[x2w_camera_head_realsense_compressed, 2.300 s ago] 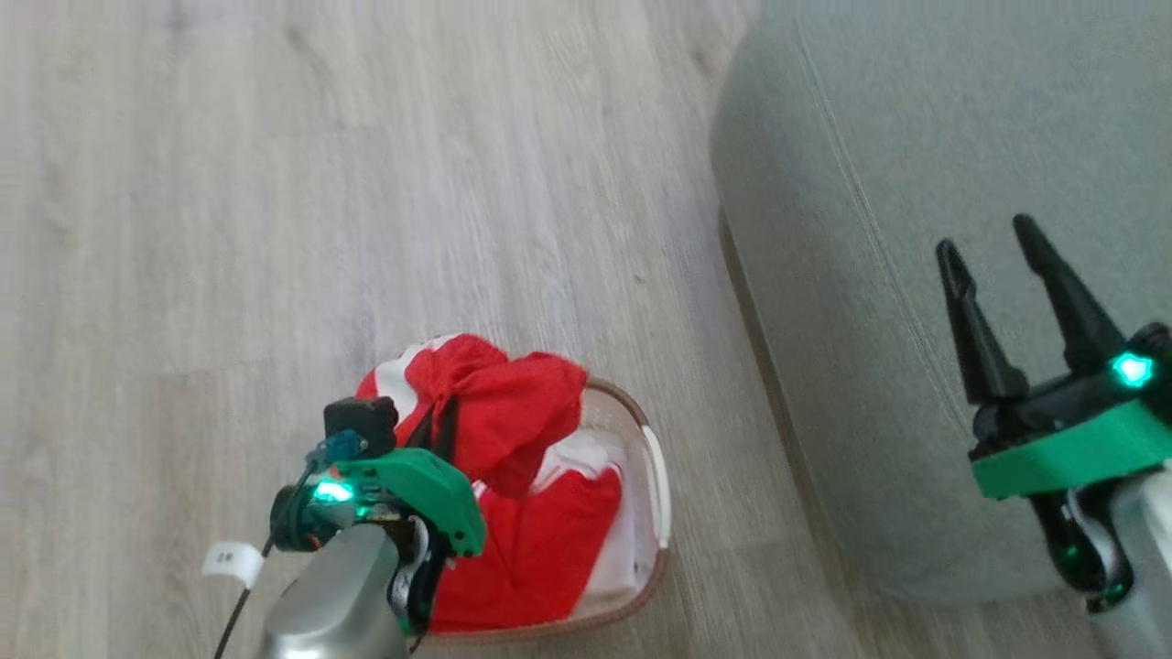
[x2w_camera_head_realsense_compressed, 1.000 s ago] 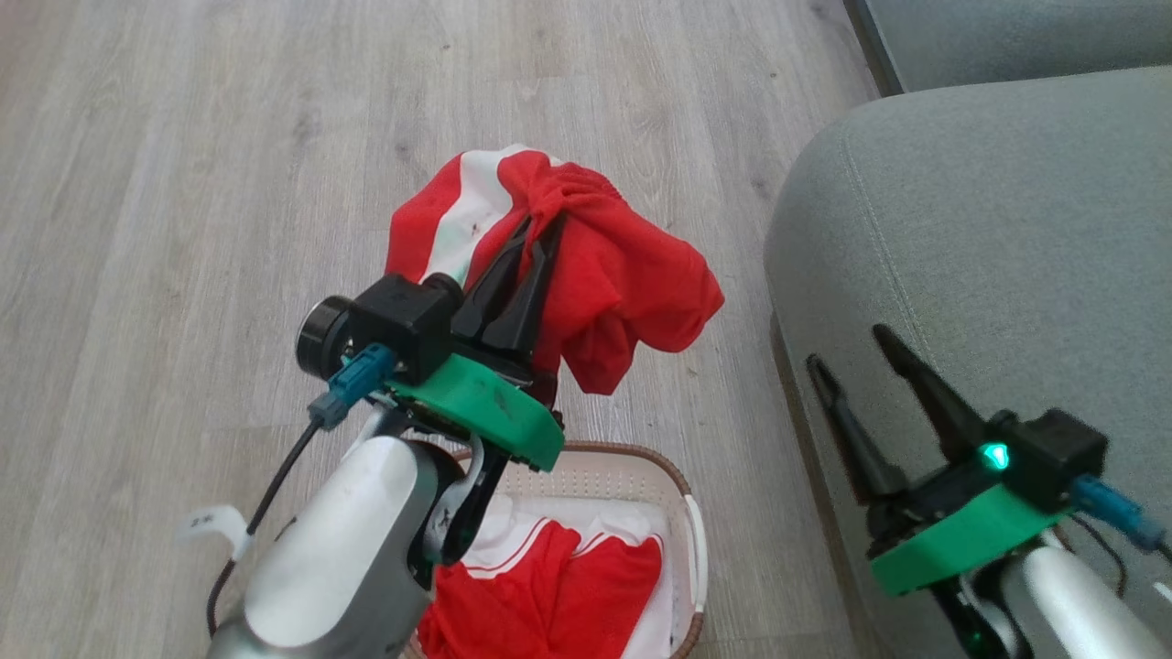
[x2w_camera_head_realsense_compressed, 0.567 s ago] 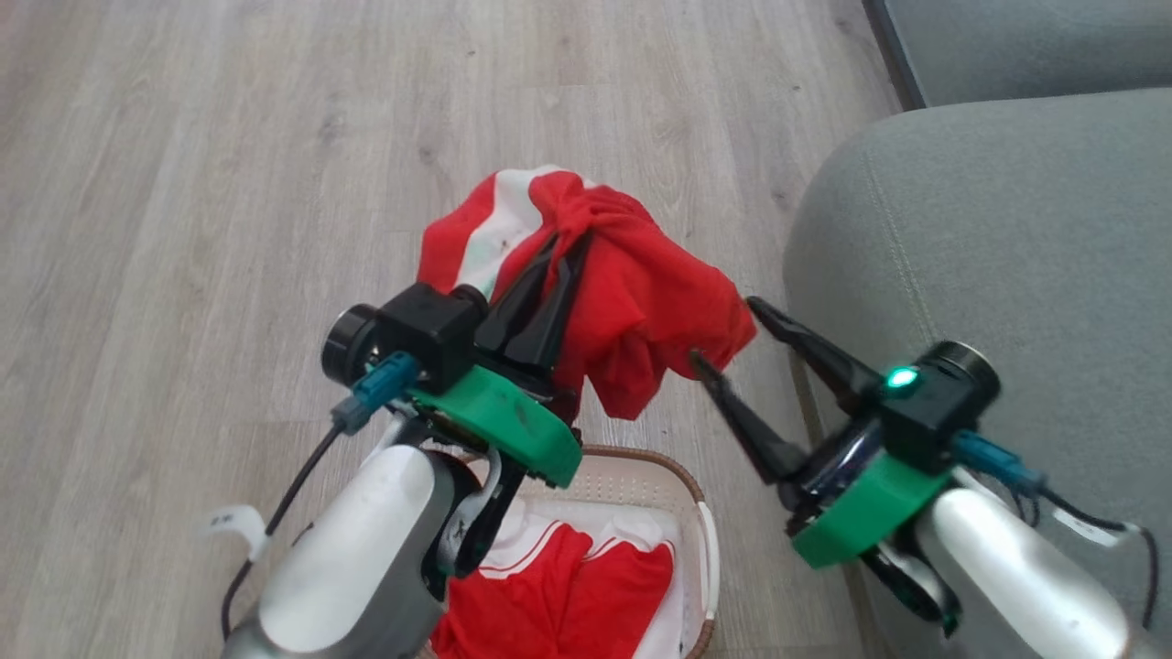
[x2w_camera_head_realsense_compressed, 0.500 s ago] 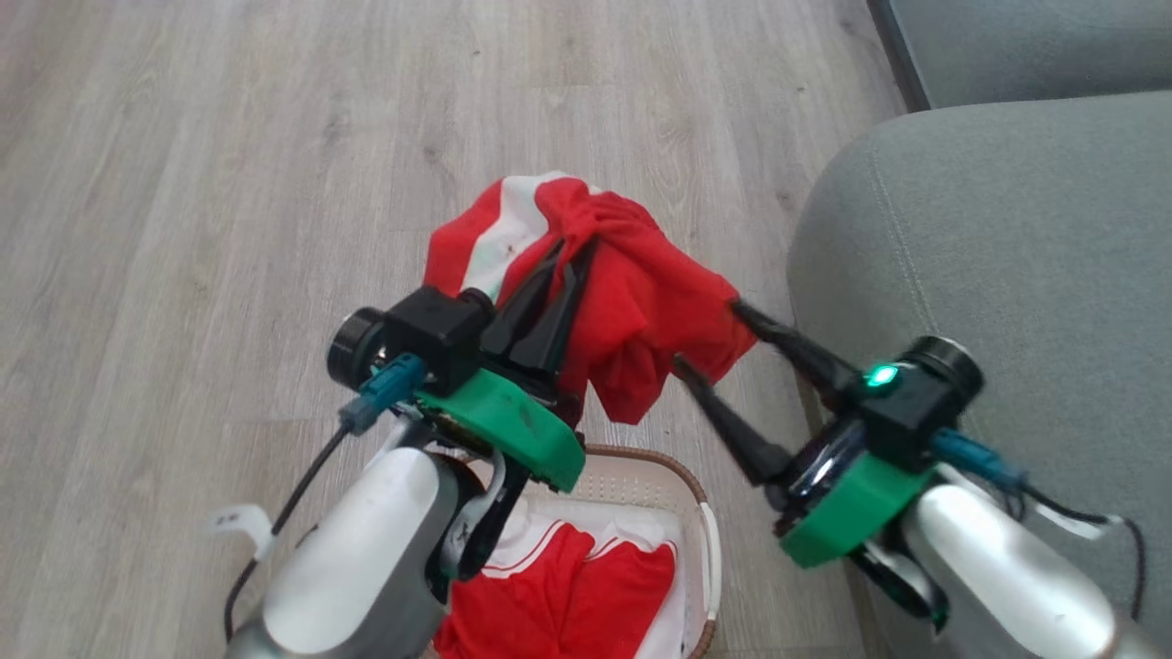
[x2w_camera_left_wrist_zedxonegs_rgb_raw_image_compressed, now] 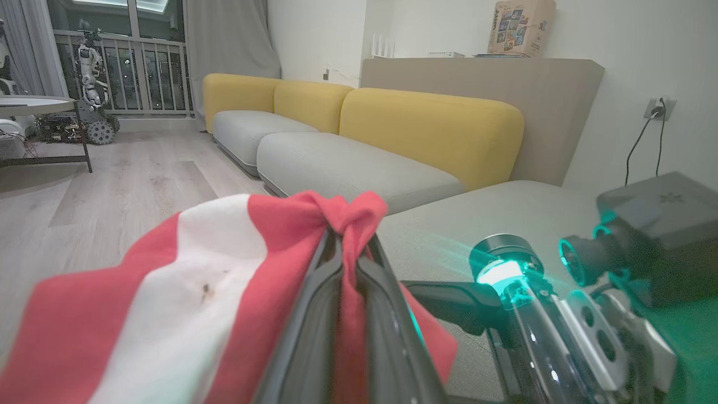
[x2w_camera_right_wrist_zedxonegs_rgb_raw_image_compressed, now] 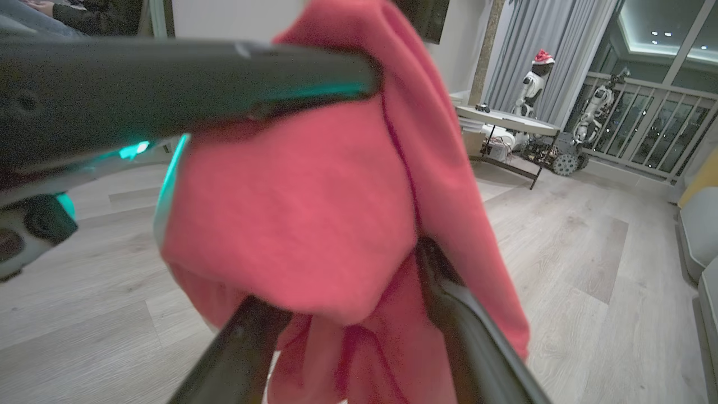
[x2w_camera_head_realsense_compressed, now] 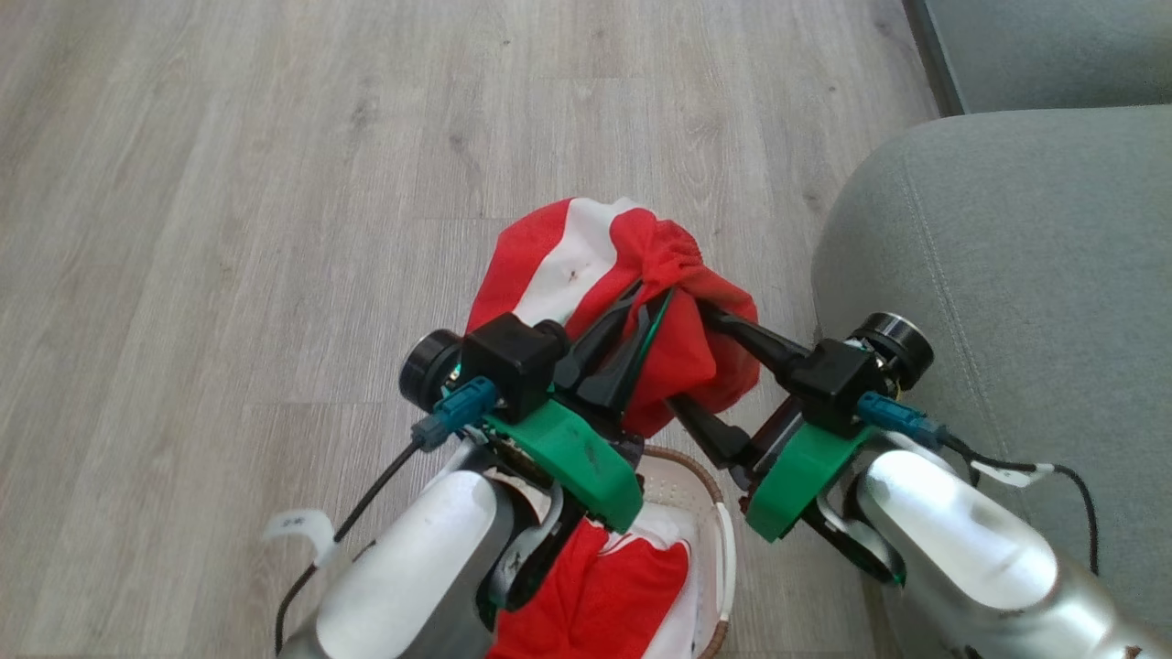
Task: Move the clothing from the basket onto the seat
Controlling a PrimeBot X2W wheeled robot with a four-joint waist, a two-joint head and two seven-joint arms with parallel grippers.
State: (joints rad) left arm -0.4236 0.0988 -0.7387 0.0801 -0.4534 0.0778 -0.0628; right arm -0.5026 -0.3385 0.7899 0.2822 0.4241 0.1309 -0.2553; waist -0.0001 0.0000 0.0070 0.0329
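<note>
Head view is showing the left end effector (x2w_camera_head_realsense_compressed: 652, 297) at the centre of the frame, its two fingers pressed together on a bunched fold of the lifted garment (x2w_camera_head_realsense_compressed: 568, 265), red with a white panel. This garment is hanging free above the floor (x2w_camera_head_realsense_compressed: 229, 229), higher in the frame than the basket (x2w_camera_head_realsense_compressed: 685, 469), which is sitting at the bottom centre. A second garment (x2w_camera_head_realsense_compressed: 623, 586) is lying inside the basket. The seat (x2w_camera_head_realsense_compressed: 1007, 275) is lying along the right side of the frame; the lifted garment is hanging near its edge but apart from it.

The right end effector (x2w_camera_head_realsense_compressed: 693, 359) is reaching in from the lower right with its fingers wide apart, one finger on each side of the loose lower part of the same garment. In the right wrist view the red cloth is hanging between these fingers, and they are standing open around it.

Judging from this, the step in hand is the carrying of the first garment from the basket to the seat, and the task is looking less than half done. The next move is probably asking for the right fingers to close on the loose part, then for the right arm alone to swing toward the right of the frame until the cloth is over the seat. Before that swing the left fingers should be opening.
</note>
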